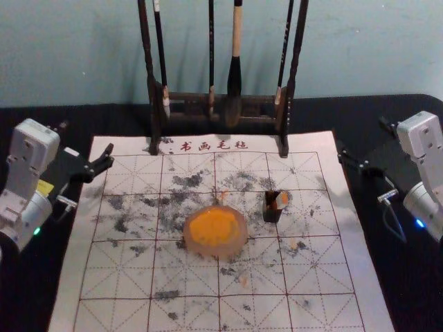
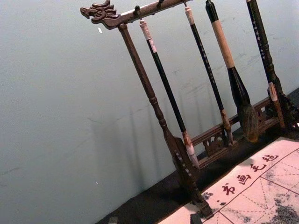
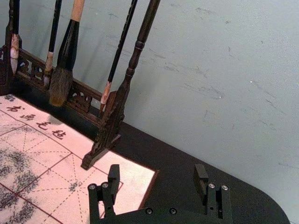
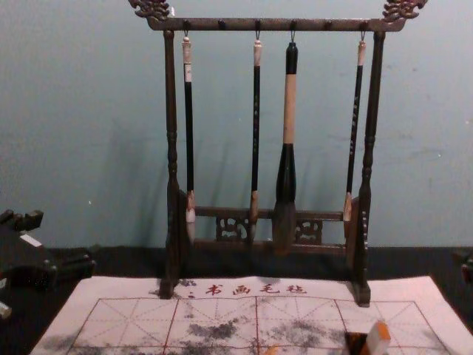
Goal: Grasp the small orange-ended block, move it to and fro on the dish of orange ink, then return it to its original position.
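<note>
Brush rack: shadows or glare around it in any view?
Chest view: soft shadow on the wall left of the rack. Left wrist view: faint streaky shadows on the wall behind the brushes. Head view: no strong glare on the mat.

Right side: I could come in low over the mat (image 1: 332, 273) to the block (image 1: 282, 200).
Box (image 1: 270, 214): its walls hem the block's lower part; the top sticks out.
Box to dish (image 1: 239, 242): narrow gap.
Over dish: headroom.
Behind: rack (image 4: 171, 111) and hanging brushes (image 4: 290, 111) bar me.
</note>
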Robot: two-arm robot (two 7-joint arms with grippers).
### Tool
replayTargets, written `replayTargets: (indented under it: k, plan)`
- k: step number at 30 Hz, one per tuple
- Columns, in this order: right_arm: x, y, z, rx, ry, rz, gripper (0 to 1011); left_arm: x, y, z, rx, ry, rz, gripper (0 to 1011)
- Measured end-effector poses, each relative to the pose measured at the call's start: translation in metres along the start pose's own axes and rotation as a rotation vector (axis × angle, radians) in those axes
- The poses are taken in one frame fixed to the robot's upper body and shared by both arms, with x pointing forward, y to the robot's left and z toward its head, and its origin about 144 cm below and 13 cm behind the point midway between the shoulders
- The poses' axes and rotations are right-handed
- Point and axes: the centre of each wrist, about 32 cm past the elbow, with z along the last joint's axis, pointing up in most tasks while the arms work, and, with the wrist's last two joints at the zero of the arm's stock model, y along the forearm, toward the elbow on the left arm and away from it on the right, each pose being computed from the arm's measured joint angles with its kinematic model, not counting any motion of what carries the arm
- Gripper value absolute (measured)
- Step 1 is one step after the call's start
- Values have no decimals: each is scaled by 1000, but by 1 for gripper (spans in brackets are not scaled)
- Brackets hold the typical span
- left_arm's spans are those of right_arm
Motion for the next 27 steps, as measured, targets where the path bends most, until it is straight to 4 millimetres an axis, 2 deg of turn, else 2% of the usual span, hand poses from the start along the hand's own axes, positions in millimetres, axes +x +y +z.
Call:
replayTargets:
  k: [27]
  plan:
    - [0, 0, 0, 0, 0, 0, 1003, 0, 0, 0, 0, 0, 0, 1001]
